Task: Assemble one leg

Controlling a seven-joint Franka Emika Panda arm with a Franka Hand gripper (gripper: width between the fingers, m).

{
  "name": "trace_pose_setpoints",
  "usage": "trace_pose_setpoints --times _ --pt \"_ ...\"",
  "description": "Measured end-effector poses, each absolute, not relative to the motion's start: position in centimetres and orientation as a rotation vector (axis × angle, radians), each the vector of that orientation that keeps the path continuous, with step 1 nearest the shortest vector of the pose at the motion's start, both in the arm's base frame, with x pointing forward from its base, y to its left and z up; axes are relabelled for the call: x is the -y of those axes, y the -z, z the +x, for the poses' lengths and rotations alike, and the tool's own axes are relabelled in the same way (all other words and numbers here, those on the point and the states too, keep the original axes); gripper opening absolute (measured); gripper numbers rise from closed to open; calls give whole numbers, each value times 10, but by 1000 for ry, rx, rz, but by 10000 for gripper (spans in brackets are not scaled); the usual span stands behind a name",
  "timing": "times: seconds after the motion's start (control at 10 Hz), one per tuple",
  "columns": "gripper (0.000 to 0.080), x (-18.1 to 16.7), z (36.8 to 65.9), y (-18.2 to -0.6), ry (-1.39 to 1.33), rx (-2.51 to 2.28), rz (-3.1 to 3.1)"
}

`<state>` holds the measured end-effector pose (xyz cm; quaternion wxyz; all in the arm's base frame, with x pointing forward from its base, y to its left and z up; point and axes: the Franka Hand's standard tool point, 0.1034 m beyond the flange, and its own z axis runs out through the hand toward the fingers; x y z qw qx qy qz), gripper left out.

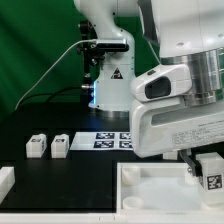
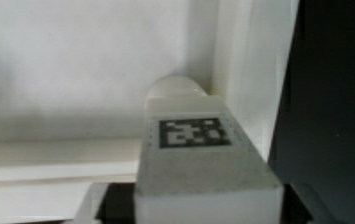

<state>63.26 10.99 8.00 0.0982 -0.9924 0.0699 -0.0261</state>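
My gripper [image 1: 204, 166] is shut on a leg [image 1: 211, 178], a small white post with a black-and-white tag, at the exterior view's lower right. It holds the leg over the right side of the large white tray-like square piece [image 1: 150, 186]. In the wrist view the leg [image 2: 195, 150] sits between my dark fingers [image 2: 119, 198], its tag facing the camera. Its far end points at an inner corner of the tray-like piece [image 2: 85, 90], by the raised rim. I cannot tell if it touches. Two more legs [image 1: 37, 146] [image 1: 60, 144] lie on the black table at the left.
The marker board [image 1: 112, 140] lies flat behind the tray-like piece, in front of the arm's base [image 1: 108, 85]. Another white part [image 1: 5, 181] shows at the exterior view's lower left edge. My arm's white housing [image 1: 185, 110] covers much of the right side.
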Motion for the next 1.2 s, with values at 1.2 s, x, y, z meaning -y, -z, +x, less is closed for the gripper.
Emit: trace_pose_setpoints --times 1.2 --pt "609 -125 628 -72 -164 -1381 -2609"
